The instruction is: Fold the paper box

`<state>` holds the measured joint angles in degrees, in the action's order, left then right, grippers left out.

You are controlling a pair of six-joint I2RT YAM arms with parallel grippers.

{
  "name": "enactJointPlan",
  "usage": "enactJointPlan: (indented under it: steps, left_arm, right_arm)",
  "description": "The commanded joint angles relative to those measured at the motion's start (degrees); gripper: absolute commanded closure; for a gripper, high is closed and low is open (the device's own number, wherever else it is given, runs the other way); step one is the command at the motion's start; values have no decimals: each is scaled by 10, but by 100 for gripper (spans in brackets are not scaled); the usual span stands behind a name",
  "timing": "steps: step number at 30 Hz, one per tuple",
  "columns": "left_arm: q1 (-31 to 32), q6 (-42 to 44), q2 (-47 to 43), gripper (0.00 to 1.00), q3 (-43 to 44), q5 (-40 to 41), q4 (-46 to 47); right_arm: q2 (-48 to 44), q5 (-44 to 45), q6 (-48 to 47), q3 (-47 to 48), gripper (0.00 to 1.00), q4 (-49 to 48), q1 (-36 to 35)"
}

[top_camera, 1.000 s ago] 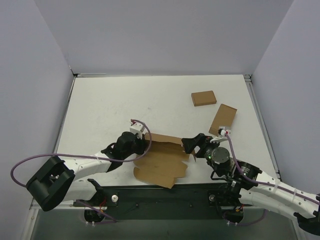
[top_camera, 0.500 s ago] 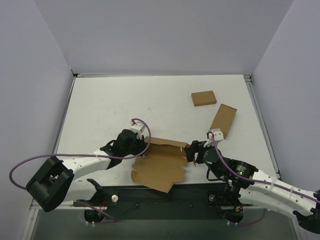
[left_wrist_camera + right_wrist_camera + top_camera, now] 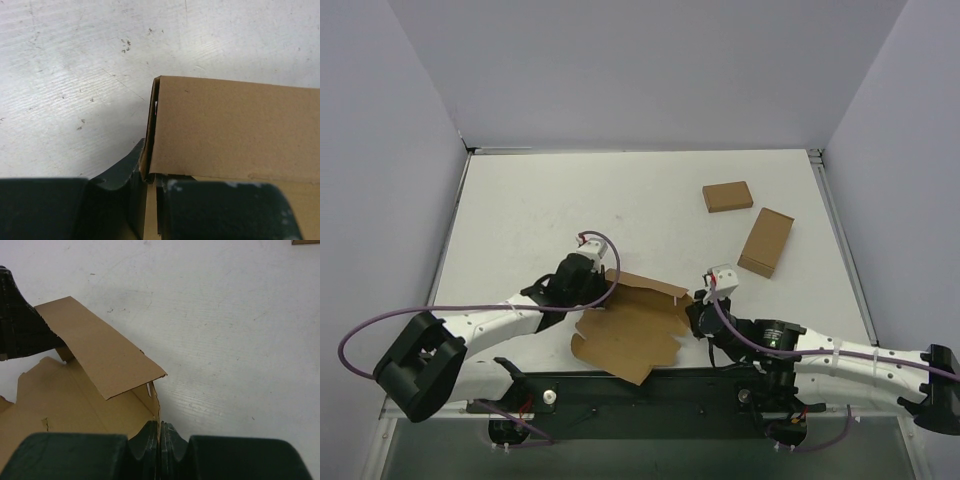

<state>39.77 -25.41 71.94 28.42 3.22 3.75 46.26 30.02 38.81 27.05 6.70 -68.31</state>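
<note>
The left end effector [image 3: 150,175] is clamped tight on the left corner of a raised wall of the paper box [image 3: 638,335]. The box lies at the near edge of the desk [image 3: 570,200], between the arms. The right end effector [image 3: 160,434] pinches the wall's right end, jaws almost together. The step in hand looks like raising that far wall. Next, both must fold it inward evenly, without tearing the corners.

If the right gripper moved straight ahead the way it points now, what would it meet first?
The paper box itself: the right gripper is shut on its upright wall, and that wall with the folded flap stands directly ahead. Beyond it only the table shows, though depth is unclear.
</note>
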Motion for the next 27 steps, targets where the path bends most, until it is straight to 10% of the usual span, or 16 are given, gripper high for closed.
enactJointPlan:
  steps: [1, 20, 27]
  left_arm:
    - [-6, -26, 17, 100, 45, 101, -62]
    - [3, -6, 24, 100, 54, 147, -79]
    - [0, -8, -87, 53, -34, 38, 27]
  right_arm:
    - [16, 69, 32, 36, 100, 31, -36]
    - [-14, 172, 119, 55, 100, 135, -69]
    - [1, 174, 32, 7, 100, 20, -67]
